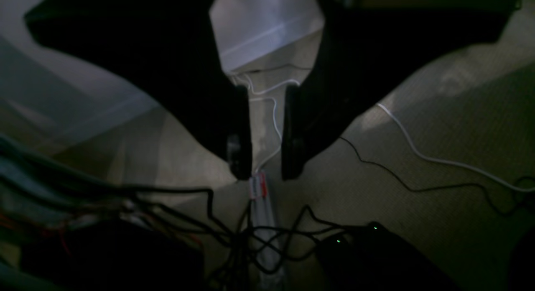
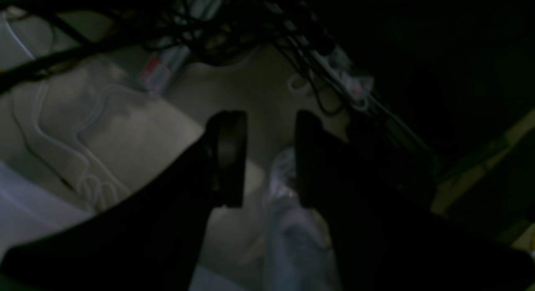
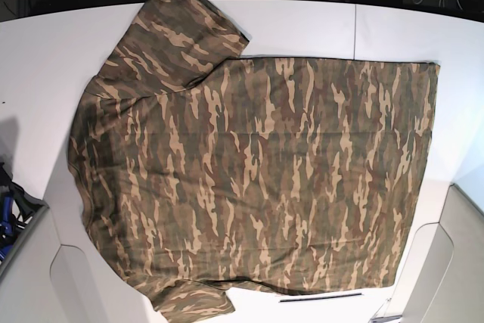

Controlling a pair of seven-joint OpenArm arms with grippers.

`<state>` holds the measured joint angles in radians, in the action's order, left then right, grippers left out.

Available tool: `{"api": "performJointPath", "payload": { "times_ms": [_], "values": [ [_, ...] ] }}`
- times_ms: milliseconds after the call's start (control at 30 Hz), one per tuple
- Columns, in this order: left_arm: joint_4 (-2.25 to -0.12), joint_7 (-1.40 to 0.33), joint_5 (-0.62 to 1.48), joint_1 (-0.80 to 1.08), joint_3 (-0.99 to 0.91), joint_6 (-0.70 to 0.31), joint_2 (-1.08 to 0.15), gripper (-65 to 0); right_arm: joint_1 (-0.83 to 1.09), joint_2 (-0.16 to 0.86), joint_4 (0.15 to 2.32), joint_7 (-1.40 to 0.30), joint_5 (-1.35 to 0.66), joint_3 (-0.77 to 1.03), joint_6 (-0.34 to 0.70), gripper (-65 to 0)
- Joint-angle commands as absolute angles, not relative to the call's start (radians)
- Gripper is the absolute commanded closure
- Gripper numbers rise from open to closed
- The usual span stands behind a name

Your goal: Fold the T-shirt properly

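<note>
While the shirt (image 3: pixel 257 179) lies flat on the white surface (image 3: pixel 45 58), long axis left to right, collar end left, hem right, each pincer, left (image 1: pixel 267 174) and right (image 2: pixel 271 159), hangs over the floor, jaws parted, holding nothing.

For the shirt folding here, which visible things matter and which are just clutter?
Job:
- T-shirt, spread flat on the white table

Lying about:
- black cables and white cable on the carpet
- power strip
- black box with green lights
</note>
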<state>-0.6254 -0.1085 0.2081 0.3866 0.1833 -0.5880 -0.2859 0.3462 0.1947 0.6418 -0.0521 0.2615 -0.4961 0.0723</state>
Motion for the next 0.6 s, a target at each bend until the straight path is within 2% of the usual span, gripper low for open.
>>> {"api": "performJointPath", "payload": {
  "times_ms": [0,167,333,567],
  "values": [
    [-0.672,-0.110,0.214,0.437,0.182,-0.596,-0.310,-13.1,0.385,0.217,0.698,-0.041,0.241,-0.497,0.075,-18.9],
    [-0.907,-0.125,0.229,0.612,0.137,-0.595,-0.339,-13.1,0.557,0.325,0.986,-0.107,0.139,-0.497,0.076,-18.9],
    [-1.138,-0.232,0.276,0.772,0.020,-0.596,-0.339,-13.2,0.722,0.424,1.313,-0.251,0.130,-0.497,0.075,-18.9],
    [-1.448,-0.275,0.358,0.953,-0.160,-0.596,-0.339,-13.4,0.918,0.547,1.730,-0.318,0.131,-0.497,0.073,-18.9]
  ]
}}
